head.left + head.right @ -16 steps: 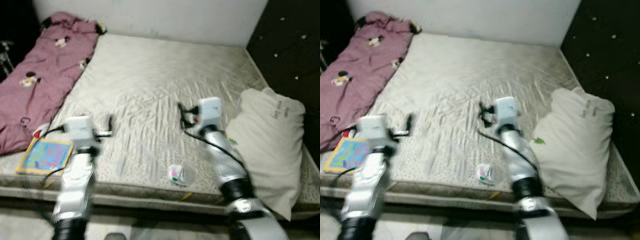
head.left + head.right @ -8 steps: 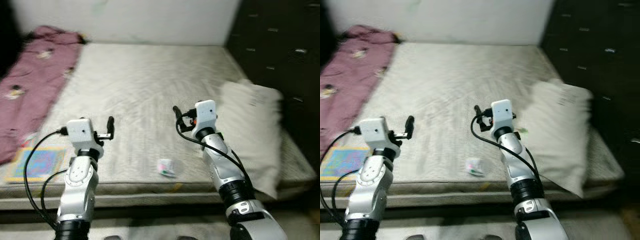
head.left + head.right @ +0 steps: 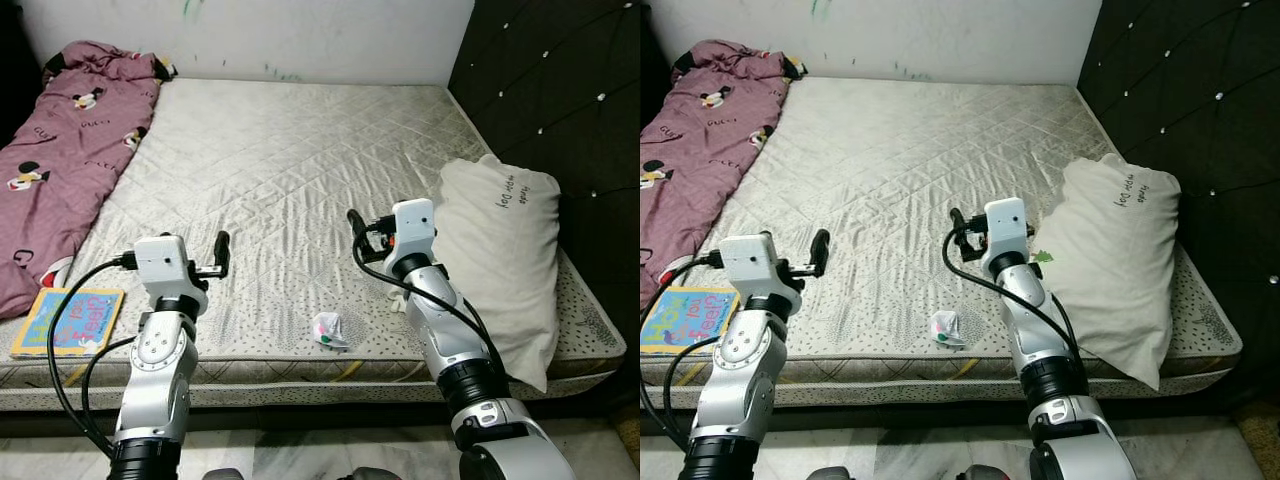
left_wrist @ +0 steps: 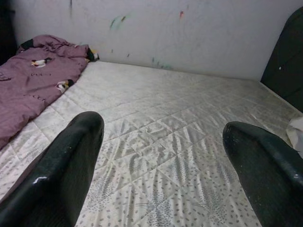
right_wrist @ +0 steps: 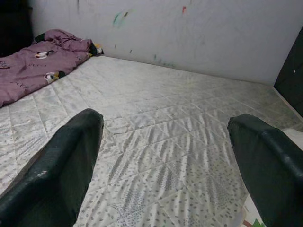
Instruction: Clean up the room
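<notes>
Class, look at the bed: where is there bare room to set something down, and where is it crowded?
Free: the mattress middle, between the purple blanket and the pillow. Crowded: the near edge, with the book, the crumpled wrapper and both raised grippers.
</notes>
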